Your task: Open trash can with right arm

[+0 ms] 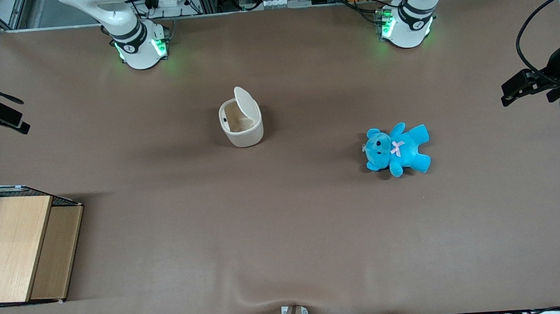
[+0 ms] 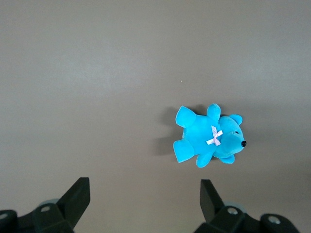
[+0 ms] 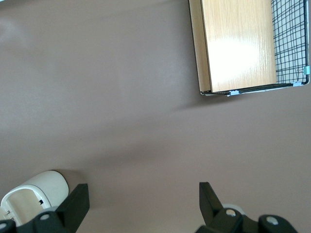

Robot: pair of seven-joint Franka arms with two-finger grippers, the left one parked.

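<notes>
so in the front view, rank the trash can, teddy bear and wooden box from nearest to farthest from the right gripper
The right gripper hangs open at the working arm's end of the table.
1. Wooden mesh box: same end, nearer the front camera.
2. Trash can: mid-table, lid up.
3. Blue teddy bear: toward the parked arm's end.

Brown table, open trash can, blue teddy bear, wooden mesh box, gripper well above.
</notes>
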